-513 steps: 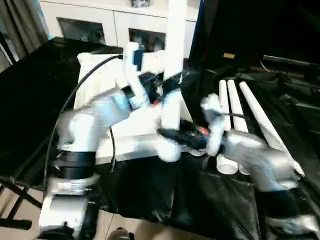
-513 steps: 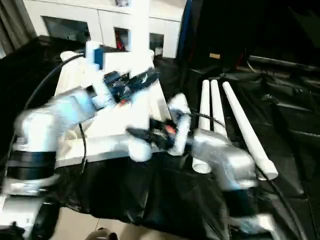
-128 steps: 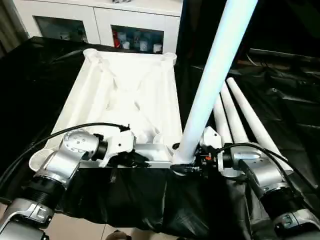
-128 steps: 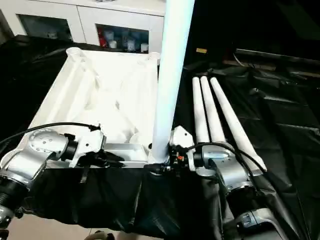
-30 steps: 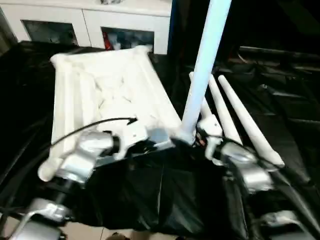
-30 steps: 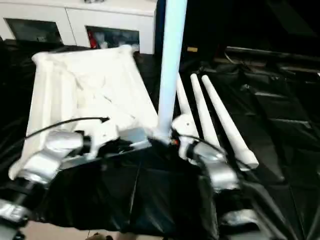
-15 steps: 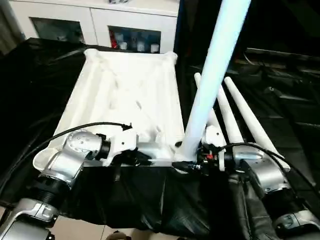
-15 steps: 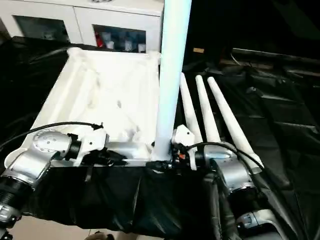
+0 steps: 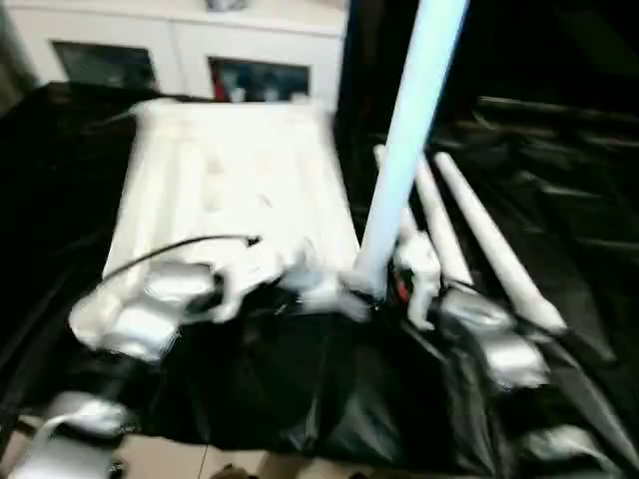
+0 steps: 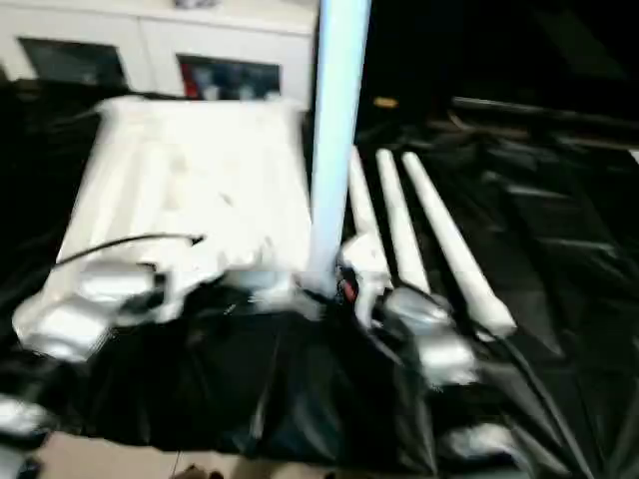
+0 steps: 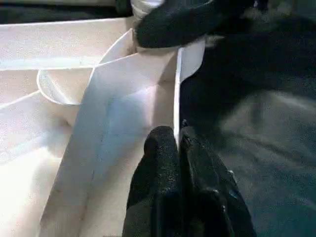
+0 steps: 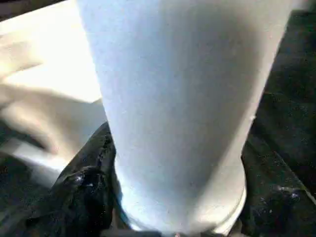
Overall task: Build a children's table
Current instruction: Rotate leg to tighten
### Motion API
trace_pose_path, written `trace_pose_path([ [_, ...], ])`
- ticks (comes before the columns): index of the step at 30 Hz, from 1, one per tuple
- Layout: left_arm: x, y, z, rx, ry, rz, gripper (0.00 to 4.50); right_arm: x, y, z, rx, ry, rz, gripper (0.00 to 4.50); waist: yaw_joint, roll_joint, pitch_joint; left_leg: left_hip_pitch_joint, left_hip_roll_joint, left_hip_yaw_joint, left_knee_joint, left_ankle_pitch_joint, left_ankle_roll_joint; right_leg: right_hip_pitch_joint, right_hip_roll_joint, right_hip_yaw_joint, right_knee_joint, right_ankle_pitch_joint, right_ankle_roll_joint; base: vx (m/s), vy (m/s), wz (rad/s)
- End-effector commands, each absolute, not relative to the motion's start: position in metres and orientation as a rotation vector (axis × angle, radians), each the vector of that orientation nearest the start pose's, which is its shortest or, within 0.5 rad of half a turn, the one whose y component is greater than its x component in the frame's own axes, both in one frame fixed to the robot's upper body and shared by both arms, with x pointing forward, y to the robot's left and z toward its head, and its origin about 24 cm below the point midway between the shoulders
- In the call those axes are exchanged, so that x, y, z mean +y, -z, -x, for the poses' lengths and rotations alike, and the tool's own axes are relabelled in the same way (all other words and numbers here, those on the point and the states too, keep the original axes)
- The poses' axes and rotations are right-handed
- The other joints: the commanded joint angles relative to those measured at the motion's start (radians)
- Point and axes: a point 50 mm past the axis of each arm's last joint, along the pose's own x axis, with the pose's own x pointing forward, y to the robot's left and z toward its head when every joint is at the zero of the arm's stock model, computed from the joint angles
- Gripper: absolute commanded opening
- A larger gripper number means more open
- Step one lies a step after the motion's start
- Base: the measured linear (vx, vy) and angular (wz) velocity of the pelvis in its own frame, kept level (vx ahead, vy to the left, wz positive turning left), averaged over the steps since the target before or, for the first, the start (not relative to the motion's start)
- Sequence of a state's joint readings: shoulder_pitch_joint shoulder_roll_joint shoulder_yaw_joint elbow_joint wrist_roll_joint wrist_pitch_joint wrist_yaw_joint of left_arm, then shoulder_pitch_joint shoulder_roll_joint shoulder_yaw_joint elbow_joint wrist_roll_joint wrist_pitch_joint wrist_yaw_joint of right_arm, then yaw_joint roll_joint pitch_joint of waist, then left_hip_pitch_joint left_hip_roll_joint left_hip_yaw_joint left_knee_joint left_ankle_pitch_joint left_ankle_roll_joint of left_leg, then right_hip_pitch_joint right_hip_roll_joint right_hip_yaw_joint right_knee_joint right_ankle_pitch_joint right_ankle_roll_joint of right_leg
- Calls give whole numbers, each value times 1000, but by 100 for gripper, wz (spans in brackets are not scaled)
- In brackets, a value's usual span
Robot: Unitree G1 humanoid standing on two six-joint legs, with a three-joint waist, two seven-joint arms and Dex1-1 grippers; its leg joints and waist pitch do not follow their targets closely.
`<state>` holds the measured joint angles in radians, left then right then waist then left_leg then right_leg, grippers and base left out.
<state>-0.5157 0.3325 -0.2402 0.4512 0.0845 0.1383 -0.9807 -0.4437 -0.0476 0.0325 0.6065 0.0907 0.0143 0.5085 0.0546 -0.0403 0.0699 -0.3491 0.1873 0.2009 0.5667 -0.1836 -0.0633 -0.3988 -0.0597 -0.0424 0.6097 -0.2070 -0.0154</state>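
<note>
The white tabletop (image 9: pixel 230 190) lies underside up on the black-draped surface. One white leg (image 9: pixel 404 150) stands upright in its near right corner socket. My right gripper (image 9: pixel 384 289) is at the foot of that leg; in the right wrist view the leg (image 12: pixel 177 98) sits between the two black fingers (image 12: pixel 84 187), shut on it. My left gripper (image 11: pixel 177 143) is shut on the tabletop's thin near rim (image 11: pixel 176 98), close to the same corner. Three more legs (image 9: pixel 479 239) lie side by side to the right of the tabletop.
A white cabinet with glass doors (image 9: pixel 180 50) stands behind the work surface. Crumpled black sheeting (image 9: pixel 559 180) covers the whole surface and hangs over its near edge. Pale floor (image 9: pixel 250 464) shows below.
The head view has swung slightly and blurred. The leg still stands upright in the corner socket, and both grippers remain at the near right corner.
</note>
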Motion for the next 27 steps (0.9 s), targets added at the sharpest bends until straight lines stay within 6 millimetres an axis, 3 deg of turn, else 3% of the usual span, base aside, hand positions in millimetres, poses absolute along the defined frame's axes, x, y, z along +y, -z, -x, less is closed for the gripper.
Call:
trace_pose_path([
  [1,96,-45,-316,336,1021,-376,0,-59,-9,-310,261,-599,-79,276,-3,-1,-38,13,50,-34,-74,-304,-20,19,-93,53,-106,-471,-134,0,0,0],
  [5,82,-41,-312,319,989,-389,0,-45,-10,-310,254,-580,-96,276,-3,-3,-41,13,48,-32,-72,-308,1,17,-88,56,-107,-445,-118,0,0,0],
  [7,80,-39,-310,317,1001,-407,0,-44,-16,-311,202,-610,-76,276,0,-2,-45,4,47,-31,-71,-280,17,22,-89,56,-102,-404,-116,0,0,0],
  [8,82,-38,-308,319,1019,-415,0,-48,-20,-313,171,-633,-64,332,0,-2,-47,2,46,-30,-71,-264,22,24,-86,55,-98,-370,-120,0,0,0],
  [10,83,-38,-308,323,1026,-418,0,-49,-21,-314,166,-638,-60,346,0,-2,-47,1,46,-29,-70,-254,27,25,-86,55,-95,-339,-129,0,0,0],
  [13,93,-38,-304,317,1079,-463,0,-58,-25,-313,127,-738,-8,381,1,-1,-51,-3,46,-28,-67,-231,44,32,-86,55,-90,-289,-147,0,0,0],
  [20,124,-39,-296,329,1241,-560,0,-90,-29,-301,133,-1061,121,381,3,1,-55,-7,47,-24,-60,-174,73,39,-82,53,-79,-190,-176,0,0,0],
  [23,134,-41,-294,342,1292,-551,0,-102,-30,-297,156,-1160,145,381,2,2,-56,-3,48,-22,-57,-156,87,40,-78,50,-71,-122,-215,0,0,0],
  [27,146,-44,-290,362,1372,-551,0,-114,-32,-292,202,-1290,187,381,8,1,-55,-1,51,-19,-56,-157,95,41,-79,49,-68,-117,-232,0,0,0],
])
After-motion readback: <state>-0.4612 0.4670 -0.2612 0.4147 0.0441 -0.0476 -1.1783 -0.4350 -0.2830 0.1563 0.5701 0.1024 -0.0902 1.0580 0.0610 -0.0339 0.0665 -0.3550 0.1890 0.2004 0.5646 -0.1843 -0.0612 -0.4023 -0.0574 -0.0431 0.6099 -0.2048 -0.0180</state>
